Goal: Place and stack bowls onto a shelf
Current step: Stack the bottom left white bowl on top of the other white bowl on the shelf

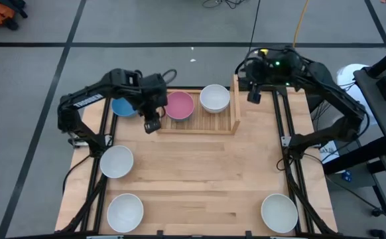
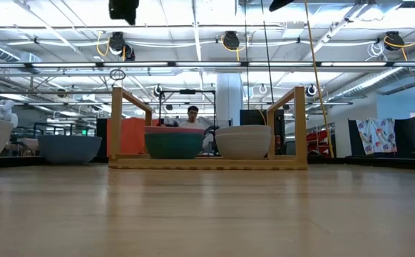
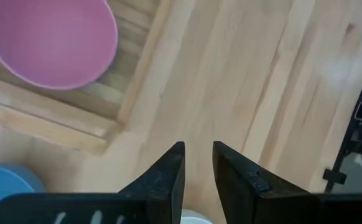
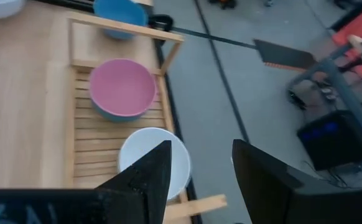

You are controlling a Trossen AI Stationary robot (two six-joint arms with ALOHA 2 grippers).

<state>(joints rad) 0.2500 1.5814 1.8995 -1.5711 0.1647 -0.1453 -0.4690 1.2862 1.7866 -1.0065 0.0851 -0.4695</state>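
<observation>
- high view showed the left gripper (image 1: 152,124) empty, fingers slightly parted, hovering at the shelf (image 1: 235,106) front edge, beside the pink bowl (image 1: 179,105) nested on a teal bowl (image 2: 173,144).
- right gripper (image 1: 253,95) hung released and empty just beyond the shelf's side panel, near the white bowl (image 1: 214,97) on the slats.
- blue bowl (image 1: 123,107) sat outside the shelf; three loose white bowls (image 1: 117,161) waited on the worktop (image 1: 206,179).
- risk: the left arm swinging towards the blue bowl could clip the pink stack or the nearby panel.

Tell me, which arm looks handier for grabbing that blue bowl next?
Probably the left. Its gripper hovers empty and open beside the blue bowl, which sits just outside the shelf. The right gripper waits at the shelf's far end.
</observation>
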